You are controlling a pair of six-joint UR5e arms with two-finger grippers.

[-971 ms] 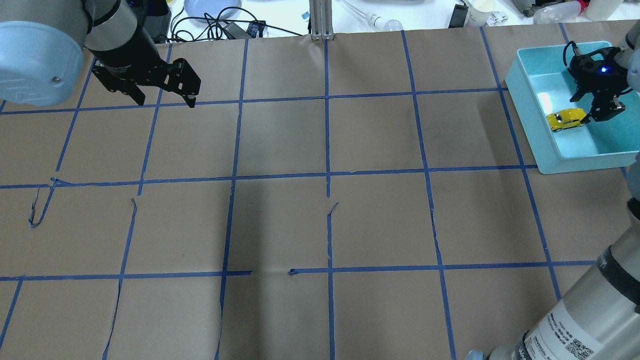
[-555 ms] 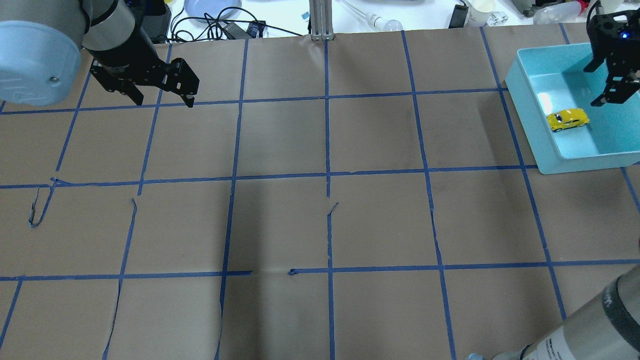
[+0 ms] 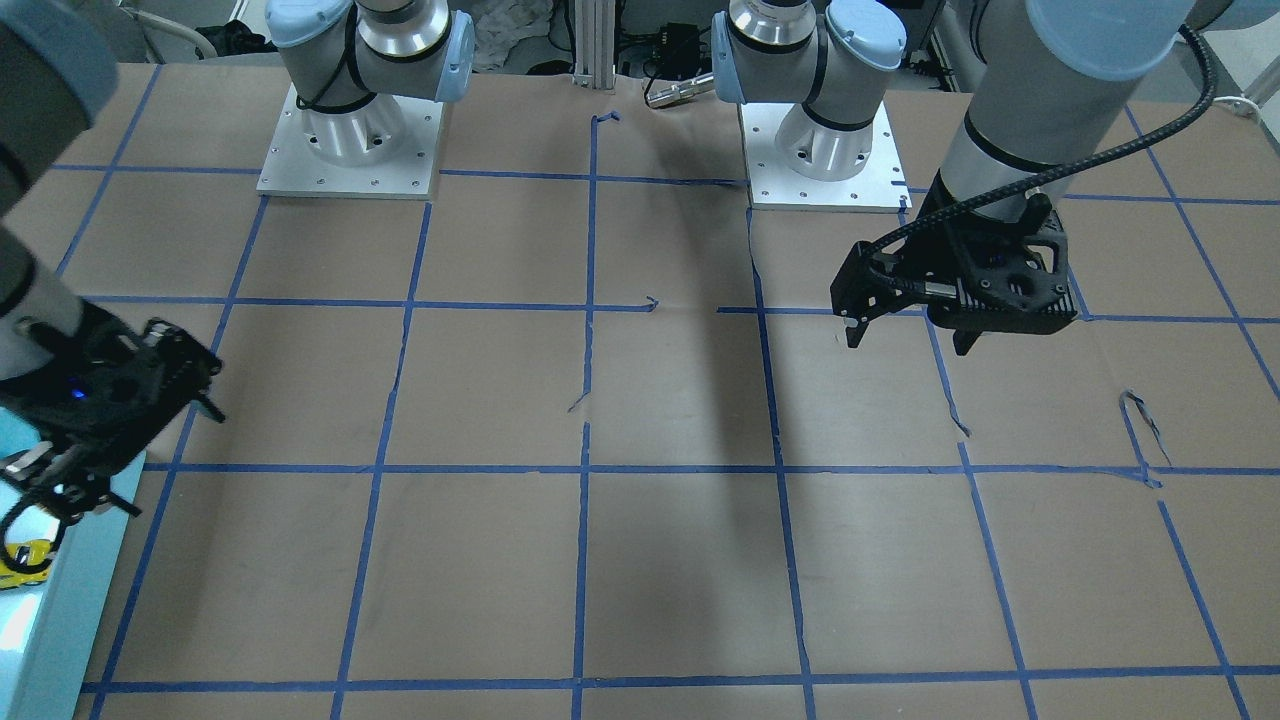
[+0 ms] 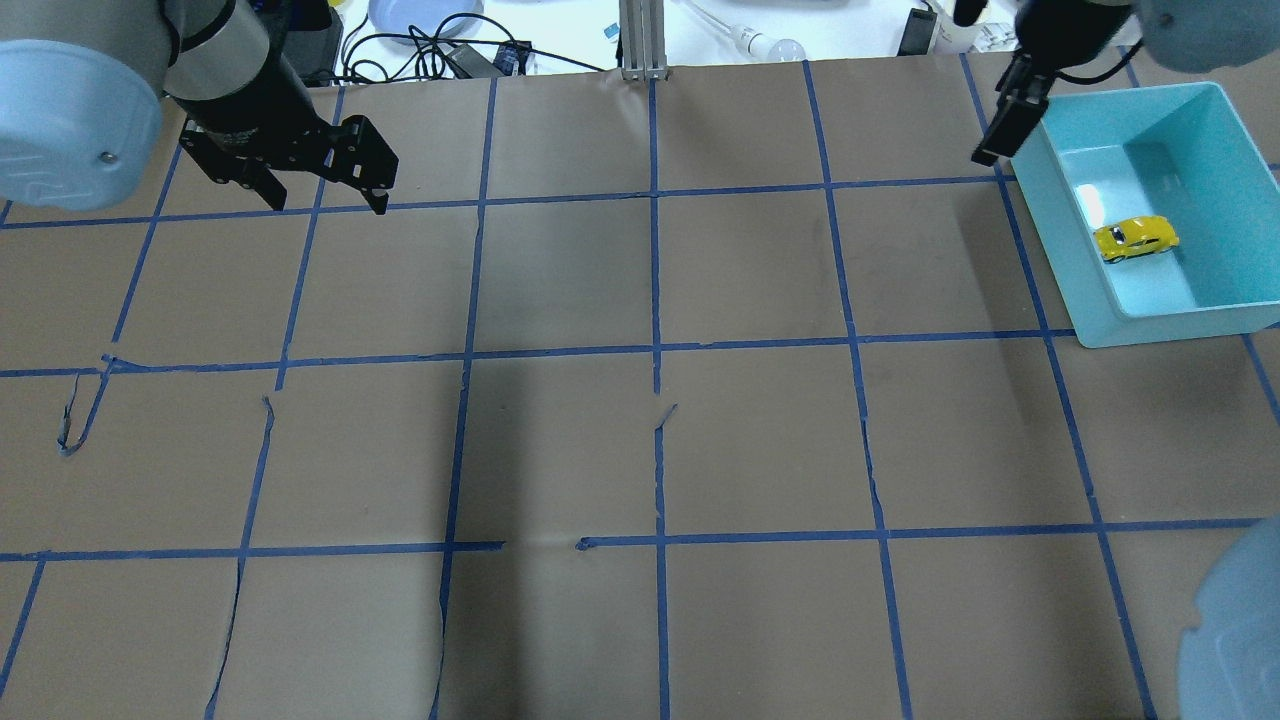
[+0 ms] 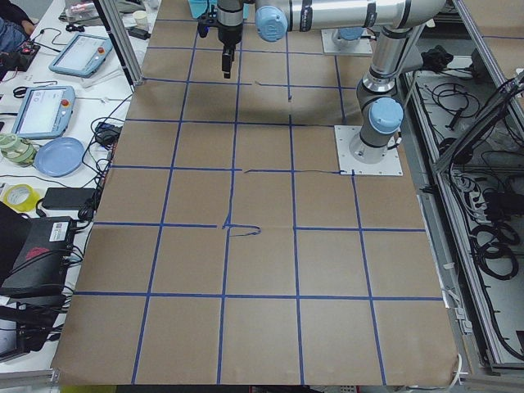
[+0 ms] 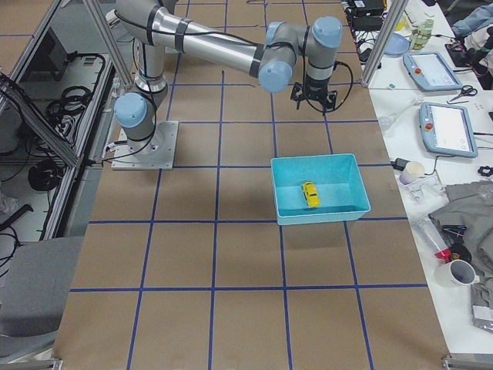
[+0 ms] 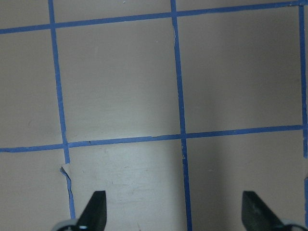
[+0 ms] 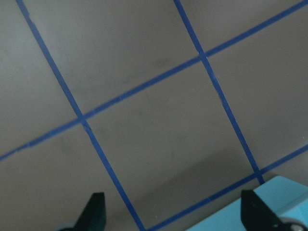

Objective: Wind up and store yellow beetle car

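The yellow beetle car (image 4: 1135,240) lies on the floor of the teal bin (image 4: 1060,255) at the table's far right, also in the exterior right view (image 6: 310,193), and peeks in at the front view's left edge (image 3: 20,560). My right gripper (image 4: 1000,135) is open and empty, raised just outside the bin's far-left corner, apart from the car. Its wrist view shows the jaws wide apart (image 8: 173,216) over brown paper, with a bin corner (image 8: 269,207) below. My left gripper (image 4: 330,195) hangs open and empty over the far left (image 3: 908,340), jaws wide (image 7: 174,216).
Brown paper with a blue tape grid covers the table; it has small tears (image 4: 265,405). Both robot bases (image 3: 350,150) (image 3: 820,150) stand at the robot's edge. A blue plate (image 4: 425,15), cables and an aluminium post (image 4: 640,40) lie beyond the far edge.
My right gripper, which was down inside the bin beside the car, has lifted out and moved left past the bin's corner. The car stays in the bin. The left arm has hardly moved.
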